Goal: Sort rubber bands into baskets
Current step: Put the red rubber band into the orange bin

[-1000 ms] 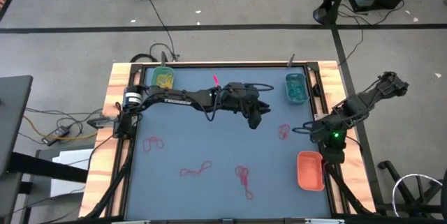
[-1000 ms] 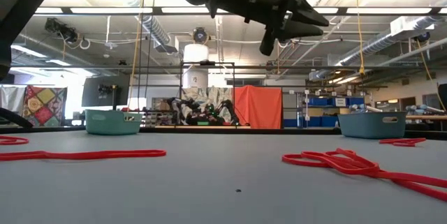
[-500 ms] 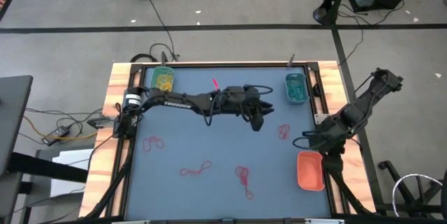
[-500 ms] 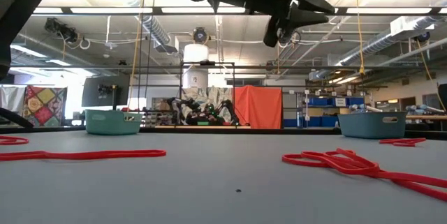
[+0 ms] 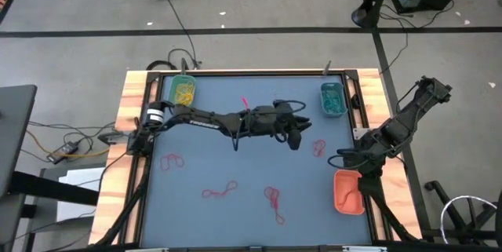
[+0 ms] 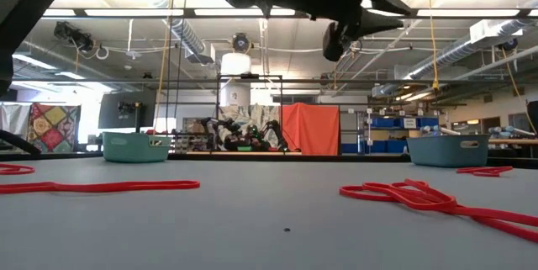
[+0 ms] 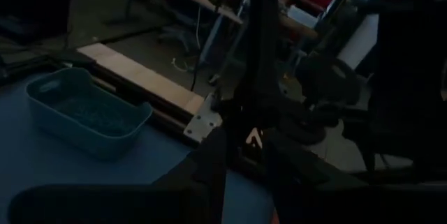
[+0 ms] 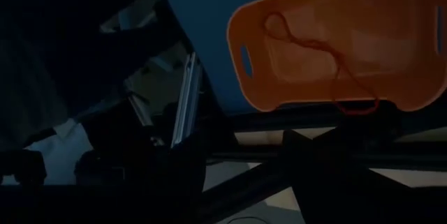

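My left gripper [image 5: 296,137] hangs open by a narrow gap high over the table's middle right [image 6: 336,45], with nothing between its fingers. The teal basket [image 5: 332,99] [image 7: 87,116] stands beyond it at the far right. My right gripper [image 5: 343,160] is open over the far end of the orange-red basket [image 5: 349,191]. A red rubber band [image 8: 339,60] lies inside that basket, one loop at its rim. Loose red rubber bands lie flat on the mat [image 5: 318,147] [image 5: 171,161] [image 5: 220,191] [image 5: 273,199]. The green basket [image 5: 182,89], with yellow bands in it, sits at the far left.
Wooden rails [image 5: 125,126] frame the blue mat on both sides. In the low view the red bands [image 6: 403,196] [image 6: 92,187] lie near the front. Open mat lies between the bands in the table's middle and near left.
My left gripper has drifted toward the table's right edge and risen a little. My right gripper has barely moved, staying over the orange-red basket's far end.
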